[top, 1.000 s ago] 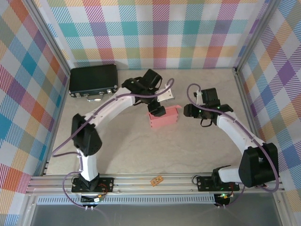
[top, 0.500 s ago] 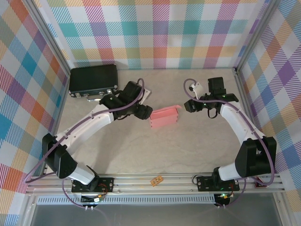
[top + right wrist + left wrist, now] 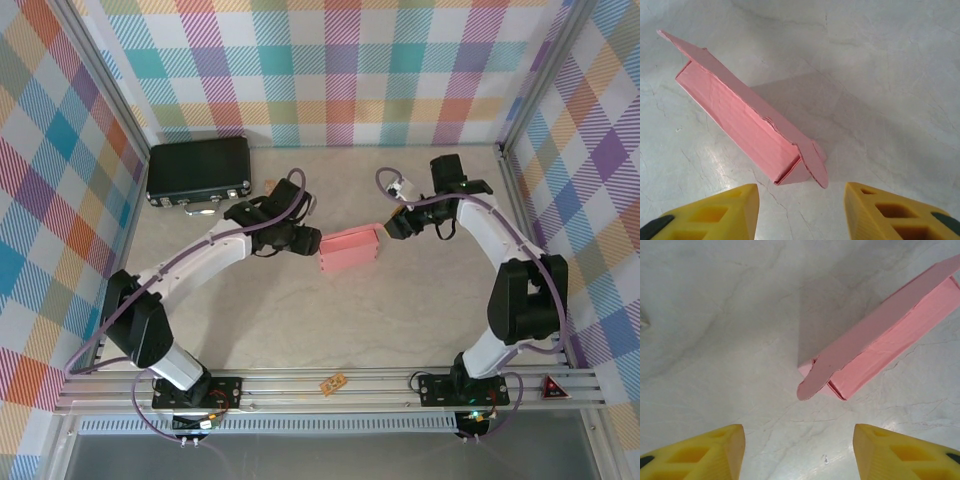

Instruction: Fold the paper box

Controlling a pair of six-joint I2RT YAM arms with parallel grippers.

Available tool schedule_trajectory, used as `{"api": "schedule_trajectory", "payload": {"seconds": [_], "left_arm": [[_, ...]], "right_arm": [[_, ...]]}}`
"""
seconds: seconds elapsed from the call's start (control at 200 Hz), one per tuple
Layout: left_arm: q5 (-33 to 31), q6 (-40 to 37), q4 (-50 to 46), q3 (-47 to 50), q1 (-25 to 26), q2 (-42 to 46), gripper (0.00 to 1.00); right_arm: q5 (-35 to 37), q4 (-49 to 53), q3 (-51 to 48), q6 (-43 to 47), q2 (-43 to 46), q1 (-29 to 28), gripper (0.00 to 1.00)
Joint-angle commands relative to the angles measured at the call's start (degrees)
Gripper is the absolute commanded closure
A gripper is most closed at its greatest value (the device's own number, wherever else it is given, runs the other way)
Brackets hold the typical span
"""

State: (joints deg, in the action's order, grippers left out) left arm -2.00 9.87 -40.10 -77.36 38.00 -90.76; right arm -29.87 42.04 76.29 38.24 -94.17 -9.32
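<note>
- The paper box [image 3: 349, 247] sits about mid-table [image 3: 300, 320], well apart from the black case [image 3: 198, 170] at the back left. It's pretty much box-shaped already, but the lid [image 3: 732, 80] is propped up at an angle instead of lying flat.
- At each end a little rounded tuck flap [image 3: 812, 382] pokes out loose. The right wrist view shows the other one [image 3: 816, 169].
- The left fingers [image 3: 705, 452] are spread with only bare table between them, gripping nothing. They're aimed at the box's left end, near it but not touching.
- Same for the right fingers [image 3: 900, 210]: spread apart, empty, pointed at the right end.
- My read is that this is the closing step. The body's formed, and both arms are lined up on opposite ends to finish the lid.
- The next move probably needs one side to steady the box while the other presses the lid down and tucks the flap in. The cardboard looks thin, so a gentle push, or the box just slides.
</note>
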Motion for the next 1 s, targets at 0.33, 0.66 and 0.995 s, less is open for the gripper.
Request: {"api": "schedule_trajectory", "payload": {"seconds": [0.33, 0.66, 0.995], "left_arm": [[1.56, 2.15, 2.53, -1.25, -0.21, -4.81, 0.50], [2.00, 2.24, 2.96, -1.98, -0.21, -6.85, 0.52], [1.30, 2.43, 3.36, -2.39, -0.30, -6.70, 0.62]], "right_arm": [[-0.32, 2.21, 3.29, 2.57, -4.07, -0.65, 0.53], [0.05, 0.98, 4.78, 1.28, -6.57, -2.24, 0.56], [1.29, 2.66, 5.10, 0.29, -6.96, -3.61, 0.65]]}}
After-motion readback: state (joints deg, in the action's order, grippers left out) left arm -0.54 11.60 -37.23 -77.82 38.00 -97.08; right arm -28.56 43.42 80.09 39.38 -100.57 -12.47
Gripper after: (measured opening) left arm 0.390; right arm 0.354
